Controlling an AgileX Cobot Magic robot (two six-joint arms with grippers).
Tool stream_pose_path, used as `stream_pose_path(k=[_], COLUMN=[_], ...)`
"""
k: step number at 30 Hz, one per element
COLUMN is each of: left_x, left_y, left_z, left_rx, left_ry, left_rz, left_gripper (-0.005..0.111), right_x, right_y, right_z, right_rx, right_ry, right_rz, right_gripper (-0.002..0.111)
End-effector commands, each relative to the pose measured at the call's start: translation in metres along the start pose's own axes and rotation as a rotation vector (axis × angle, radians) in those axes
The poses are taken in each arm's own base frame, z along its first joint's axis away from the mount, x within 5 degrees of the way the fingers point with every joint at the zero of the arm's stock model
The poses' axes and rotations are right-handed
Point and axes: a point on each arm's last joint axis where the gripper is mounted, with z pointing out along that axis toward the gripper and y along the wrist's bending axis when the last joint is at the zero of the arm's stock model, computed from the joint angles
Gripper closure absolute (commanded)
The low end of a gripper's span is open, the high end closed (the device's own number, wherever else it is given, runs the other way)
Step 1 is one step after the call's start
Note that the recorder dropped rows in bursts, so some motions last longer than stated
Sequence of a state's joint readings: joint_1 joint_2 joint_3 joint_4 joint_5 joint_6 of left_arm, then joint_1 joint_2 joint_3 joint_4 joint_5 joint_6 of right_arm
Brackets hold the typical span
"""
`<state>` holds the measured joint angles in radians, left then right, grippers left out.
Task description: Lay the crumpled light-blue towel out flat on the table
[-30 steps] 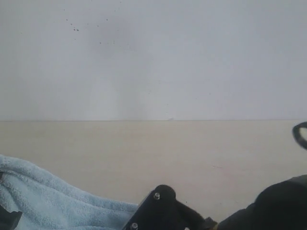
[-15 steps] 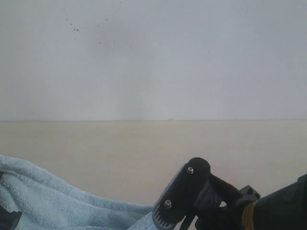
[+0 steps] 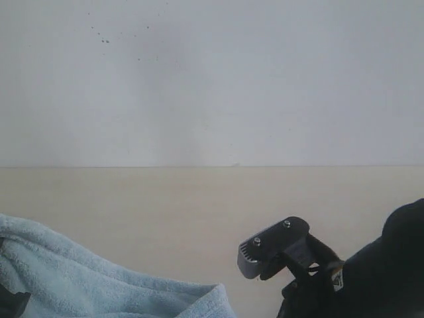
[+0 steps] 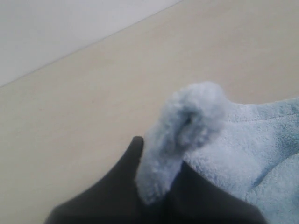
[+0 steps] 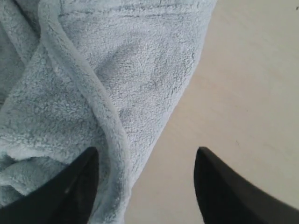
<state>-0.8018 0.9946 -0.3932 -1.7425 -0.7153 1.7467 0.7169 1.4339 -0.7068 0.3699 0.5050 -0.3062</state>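
The towel (image 3: 99, 285) lies bunched at the near left of the table (image 3: 199, 205), with thick folds and a rolled hem showing in the right wrist view (nowhere near flat yet). My left gripper (image 4: 156, 189) is pressed together on a fluffy fold of it, and the cloth puffs up between the dark fingers. My right gripper (image 5: 145, 156) has its jaws spread wide with nothing in them, poised above the towel's edge where cloth meets bare table. I read this as the early spreading step: one side is held and the other gripper needs a hold. Next I'd want the right jaws lowered astride that hemmed edge, closed on a single layer if possible, then drawn away from the left gripper to pull the folds out.
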Motion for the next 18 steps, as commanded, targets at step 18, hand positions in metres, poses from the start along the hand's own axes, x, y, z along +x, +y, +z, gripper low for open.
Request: stream_pose_path(k=[18], left_x=[0.001], left_y=[-0.001], left_z=[0.001], left_rx=[0.012], left_ry=[0.004], left_rz=[0.007], left_gripper=[0.102], right_x=[0.005], right_y=[0.009], right_z=[0.006], right_rx=[-0.135], right_ry=[0.080], right_rz=[-0.024], right_gripper=[0.050])
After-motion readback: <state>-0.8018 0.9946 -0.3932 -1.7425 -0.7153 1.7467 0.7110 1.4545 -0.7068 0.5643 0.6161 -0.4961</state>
